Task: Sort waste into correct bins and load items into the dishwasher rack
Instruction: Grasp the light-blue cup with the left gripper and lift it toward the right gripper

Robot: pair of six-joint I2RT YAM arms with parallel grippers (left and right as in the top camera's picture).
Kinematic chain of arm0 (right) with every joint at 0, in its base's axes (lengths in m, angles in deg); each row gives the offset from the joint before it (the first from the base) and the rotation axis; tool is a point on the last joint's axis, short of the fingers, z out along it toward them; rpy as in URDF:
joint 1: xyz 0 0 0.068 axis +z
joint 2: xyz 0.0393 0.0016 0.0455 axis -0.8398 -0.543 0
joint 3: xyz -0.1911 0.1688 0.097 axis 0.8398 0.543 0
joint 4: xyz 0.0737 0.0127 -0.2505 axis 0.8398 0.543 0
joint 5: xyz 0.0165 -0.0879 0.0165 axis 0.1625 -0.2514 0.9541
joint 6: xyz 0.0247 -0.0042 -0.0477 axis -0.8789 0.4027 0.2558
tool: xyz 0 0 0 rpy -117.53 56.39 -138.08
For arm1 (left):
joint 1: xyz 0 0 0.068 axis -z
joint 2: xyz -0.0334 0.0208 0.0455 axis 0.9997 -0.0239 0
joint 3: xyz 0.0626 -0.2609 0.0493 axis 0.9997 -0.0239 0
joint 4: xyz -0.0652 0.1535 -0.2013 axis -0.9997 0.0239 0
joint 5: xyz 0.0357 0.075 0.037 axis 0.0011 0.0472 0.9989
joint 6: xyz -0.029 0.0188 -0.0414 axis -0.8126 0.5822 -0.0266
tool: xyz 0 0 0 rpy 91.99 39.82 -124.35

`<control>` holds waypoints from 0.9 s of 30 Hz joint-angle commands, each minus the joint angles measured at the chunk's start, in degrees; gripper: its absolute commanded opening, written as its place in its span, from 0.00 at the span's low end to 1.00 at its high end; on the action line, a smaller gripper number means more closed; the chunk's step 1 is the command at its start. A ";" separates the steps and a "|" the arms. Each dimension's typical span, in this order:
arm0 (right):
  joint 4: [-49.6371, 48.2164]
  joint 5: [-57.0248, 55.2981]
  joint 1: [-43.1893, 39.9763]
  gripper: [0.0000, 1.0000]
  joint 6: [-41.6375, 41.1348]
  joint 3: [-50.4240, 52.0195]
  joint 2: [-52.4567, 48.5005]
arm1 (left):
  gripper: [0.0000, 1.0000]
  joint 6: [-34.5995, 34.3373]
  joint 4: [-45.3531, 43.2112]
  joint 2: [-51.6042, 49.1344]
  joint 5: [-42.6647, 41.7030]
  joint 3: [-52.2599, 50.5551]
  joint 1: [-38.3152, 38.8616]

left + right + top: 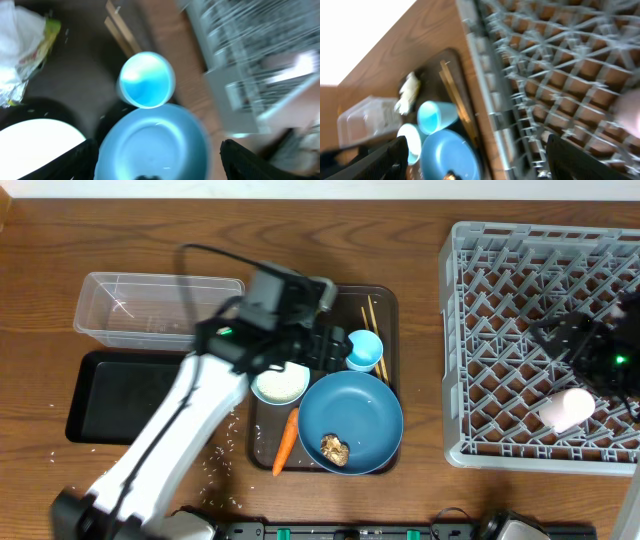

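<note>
**One cup racked, the rest waiting on the tray**

The pink cup [567, 408] lies in the rack [470, 330], near its front edge. The right jaws stand wide open and empty over the lattice beside it, so I count that item as loaded.

Everything else sits on the brown tray [390, 305] in the middle of the worktop [420, 220]:

- The blue cup [364, 350] is at the far rim of the dish [365, 415].
- The bowl [280, 383] is just beside the dish on the left.
- The chopsticks [372, 315] run along the tray's right side.
- The carrot [286, 442] lies at the front left.
- The scrap [334, 448] rests inside the dish, which probably keeps the dish out of the rack until the scrap is lifted out.
- The wrapper [20, 45] lies at the tray's far end, hidden from overhead by the left arm [180, 420].

The left jaws are spread wide and hold nothing, hanging above the blue cup and dish. The cup sits near the middle of that wrist's view, so it looks like the likely next pick.

The tub [160, 305] and black tray [100, 395] wait at the left. No waste shows in either, so the sorting seems not yet begun.
</note>
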 commanded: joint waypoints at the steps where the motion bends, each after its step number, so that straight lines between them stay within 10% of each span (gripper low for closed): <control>1: -0.04 1.55 3.21 0.82 0.98 -0.90 0.24 | 0.79 1.40 -0.90 -5.14 13.20 -0.07 1.95; 18: -0.07 -2.25 5.20 0.83 0.81 -0.85 0.22 | 0.57 -1.40 -11.85 -21.94 10.34 -0.07 2.89; 27: 0.15 -2.29 5.20 0.84 0.81 -0.85 0.22 | 0.06 -0.83 -12.55 -22.08 10.47 0.04 2.75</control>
